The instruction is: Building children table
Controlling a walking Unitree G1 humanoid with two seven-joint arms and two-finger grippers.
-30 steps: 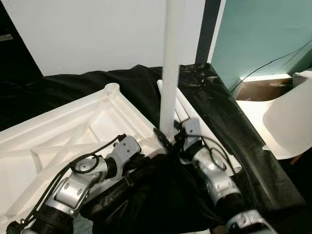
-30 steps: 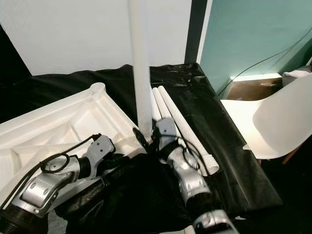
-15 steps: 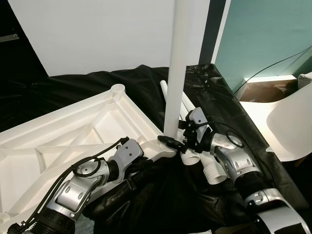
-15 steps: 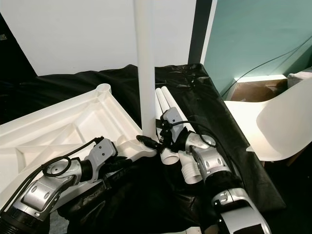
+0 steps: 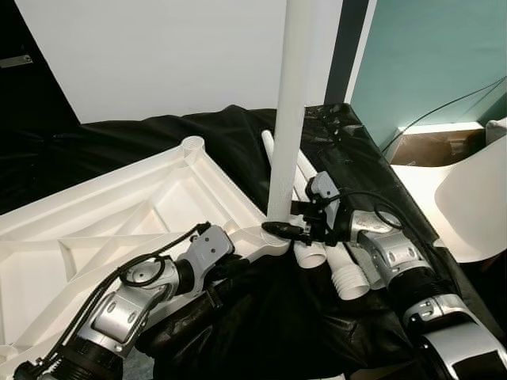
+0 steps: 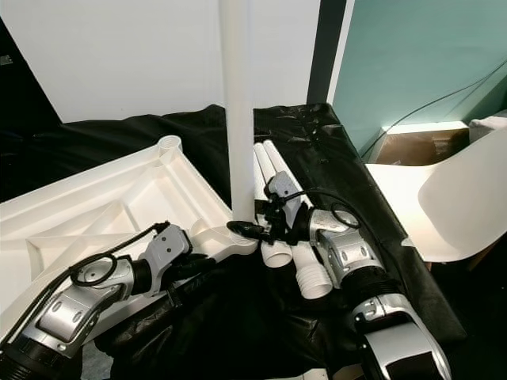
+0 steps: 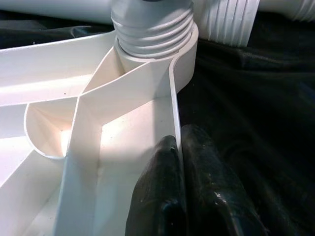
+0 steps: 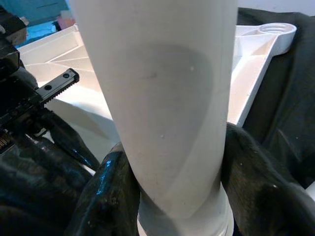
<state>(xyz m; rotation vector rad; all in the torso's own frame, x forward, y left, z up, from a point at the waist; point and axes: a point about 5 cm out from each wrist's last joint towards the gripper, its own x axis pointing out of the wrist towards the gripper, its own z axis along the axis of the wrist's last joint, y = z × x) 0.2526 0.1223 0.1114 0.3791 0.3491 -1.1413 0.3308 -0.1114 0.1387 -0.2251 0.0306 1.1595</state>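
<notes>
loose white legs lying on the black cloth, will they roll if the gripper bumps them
Probably yes. The loose legs are smooth round tubes lying side by side on wrinkled black cloth, so a nudge should roll them sideways, though the folds may catch them. They look hollow at their ribbed open ends, so likely light and rigid. The right gripper works close beside them.

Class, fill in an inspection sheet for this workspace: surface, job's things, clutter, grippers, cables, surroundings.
Surface: black sheet over the work area.
Job's things: white tabletop lies underside up; upright leg stands in its corner socket; spare legs lie beside it.
Clutter: nothing seen.
Grippers: left gripper pinches the tabletop's rim; right gripper clasps the upright leg's base.
Cables: dark cable along the teal wall.
Surroundings: white chair at right.
</notes>
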